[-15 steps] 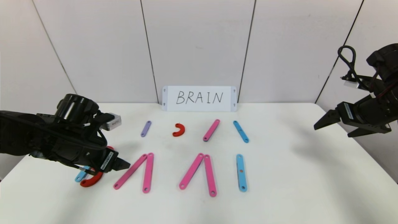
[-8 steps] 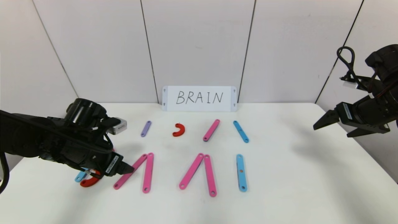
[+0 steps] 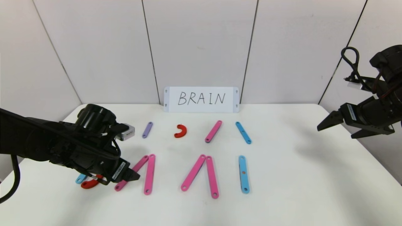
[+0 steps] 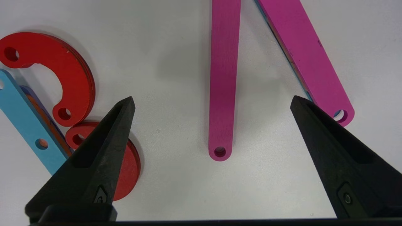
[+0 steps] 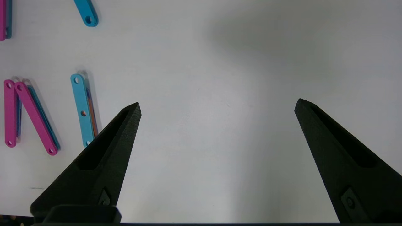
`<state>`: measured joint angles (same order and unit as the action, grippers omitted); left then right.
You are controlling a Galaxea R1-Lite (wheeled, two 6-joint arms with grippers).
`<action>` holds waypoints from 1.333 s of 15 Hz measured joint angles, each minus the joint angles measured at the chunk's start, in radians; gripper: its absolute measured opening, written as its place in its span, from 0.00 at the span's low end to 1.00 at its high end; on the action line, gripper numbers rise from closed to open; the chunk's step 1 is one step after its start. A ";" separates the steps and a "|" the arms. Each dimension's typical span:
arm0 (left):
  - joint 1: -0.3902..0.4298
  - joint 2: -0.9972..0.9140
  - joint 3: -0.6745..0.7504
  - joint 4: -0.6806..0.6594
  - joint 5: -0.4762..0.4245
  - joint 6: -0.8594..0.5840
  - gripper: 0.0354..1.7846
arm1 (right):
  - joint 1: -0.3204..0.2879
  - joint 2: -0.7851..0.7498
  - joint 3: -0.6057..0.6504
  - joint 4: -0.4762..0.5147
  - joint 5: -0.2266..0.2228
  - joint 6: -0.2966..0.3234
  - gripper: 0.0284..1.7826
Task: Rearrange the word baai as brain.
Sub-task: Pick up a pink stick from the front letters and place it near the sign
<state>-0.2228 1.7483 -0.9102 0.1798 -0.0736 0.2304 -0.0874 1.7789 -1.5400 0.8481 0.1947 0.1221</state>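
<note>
My left pincer: released, prongs spread wide, low over the near-left desk.
Leaning pink bar: lies flat between my prongs, its holed end nearest me.
Red arcs: just beside one prong, against a blue bar (easy to nudge, so I keep off them).
Upright pink bar: meets the leaning one at the far tip.
How to do it well: centre over the leaning bar, descend square, close without disturbing its neighbours.
The word: remaining letters stretch rightward, spare pieces behind.
My right pincer: released, parked high at far right.
</note>
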 joint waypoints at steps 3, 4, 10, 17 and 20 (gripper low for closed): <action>-0.003 0.013 0.001 -0.014 0.001 0.000 0.97 | -0.001 0.000 0.000 -0.001 0.000 0.000 0.96; -0.003 0.018 0.001 -0.014 0.000 0.000 0.97 | -0.001 0.000 0.000 -0.001 0.000 0.000 0.96; -0.003 0.050 -0.002 -0.021 0.001 0.000 0.97 | -0.001 0.000 0.000 -0.001 0.000 0.000 0.96; -0.003 0.071 0.002 -0.056 -0.003 0.000 0.97 | -0.001 0.003 0.003 -0.010 0.000 0.000 0.96; -0.003 0.070 0.002 -0.056 -0.003 0.000 0.97 | -0.001 0.006 0.003 -0.011 0.000 0.000 0.96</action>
<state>-0.2255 1.8185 -0.9081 0.1234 -0.0764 0.2302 -0.0889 1.7847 -1.5374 0.8374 0.1947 0.1217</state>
